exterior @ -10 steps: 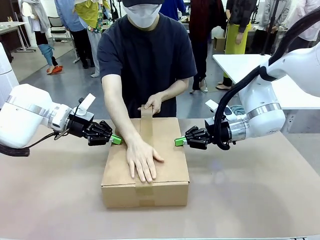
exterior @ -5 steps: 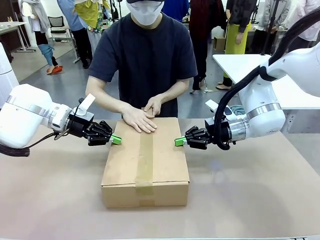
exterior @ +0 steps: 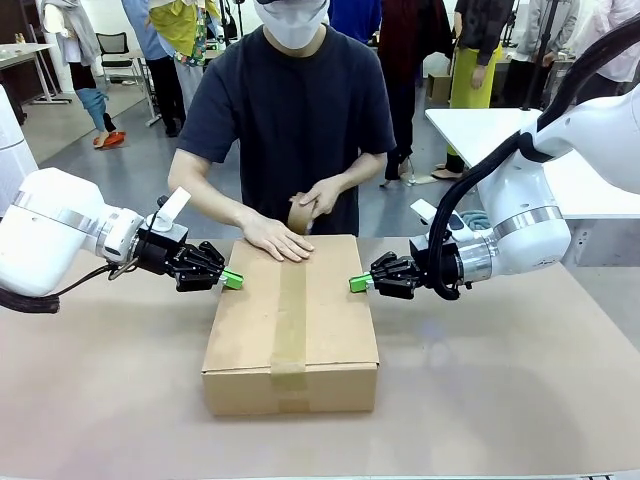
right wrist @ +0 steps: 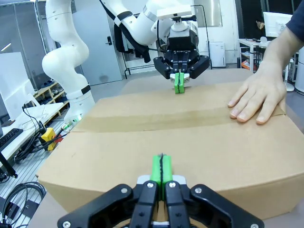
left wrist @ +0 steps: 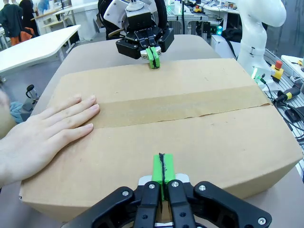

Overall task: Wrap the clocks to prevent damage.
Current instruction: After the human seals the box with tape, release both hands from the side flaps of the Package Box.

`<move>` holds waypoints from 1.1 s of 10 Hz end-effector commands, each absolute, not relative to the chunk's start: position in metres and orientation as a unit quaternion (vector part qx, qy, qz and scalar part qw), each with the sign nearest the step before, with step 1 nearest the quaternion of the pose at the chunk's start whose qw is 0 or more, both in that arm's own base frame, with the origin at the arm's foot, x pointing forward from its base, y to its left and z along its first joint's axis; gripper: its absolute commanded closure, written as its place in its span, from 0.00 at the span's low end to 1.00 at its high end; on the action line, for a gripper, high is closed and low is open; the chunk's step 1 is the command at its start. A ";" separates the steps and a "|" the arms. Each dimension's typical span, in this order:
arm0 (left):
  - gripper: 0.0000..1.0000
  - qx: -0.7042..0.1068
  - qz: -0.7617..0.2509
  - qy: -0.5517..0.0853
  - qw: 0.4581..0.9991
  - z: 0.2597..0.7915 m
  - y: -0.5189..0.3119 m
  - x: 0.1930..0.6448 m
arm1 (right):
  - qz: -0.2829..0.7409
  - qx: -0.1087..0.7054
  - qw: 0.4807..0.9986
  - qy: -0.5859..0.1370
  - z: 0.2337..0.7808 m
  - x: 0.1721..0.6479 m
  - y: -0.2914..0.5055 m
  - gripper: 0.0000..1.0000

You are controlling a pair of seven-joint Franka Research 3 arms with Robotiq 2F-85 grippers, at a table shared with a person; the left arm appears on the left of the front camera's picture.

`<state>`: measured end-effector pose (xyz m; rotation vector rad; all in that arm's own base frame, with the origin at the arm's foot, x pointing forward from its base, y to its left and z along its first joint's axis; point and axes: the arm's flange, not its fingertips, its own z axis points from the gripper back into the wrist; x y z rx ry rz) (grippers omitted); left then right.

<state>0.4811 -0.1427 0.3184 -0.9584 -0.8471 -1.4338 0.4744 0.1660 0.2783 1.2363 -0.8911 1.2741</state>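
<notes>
The closed brown cardboard box (exterior: 291, 325) is steadied mid-surface between the left hand (exterior: 231, 279) and right hand (exterior: 358, 284), both pinched shut and empty. Brown tape (exterior: 290, 310) seals its seam; tearing off the roll (exterior: 300, 214) remains.

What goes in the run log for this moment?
left gripper: shut, on lid near edge | right gripper: shut, on lid near opposite edge | cardboard box: closed, taped | person's hand: flat on lid | tape roll: held at far edge

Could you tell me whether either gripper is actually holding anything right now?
Neither holds anything: the left gripper and right gripper are shut, their green pads resting on top of the cardboard box near opposite edges.
</notes>
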 end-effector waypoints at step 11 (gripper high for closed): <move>1.00 -0.407 -0.612 -0.360 0.575 0.315 -0.143 0.482 | 0.535 0.518 0.552 -0.375 0.277 0.473 0.167 0.99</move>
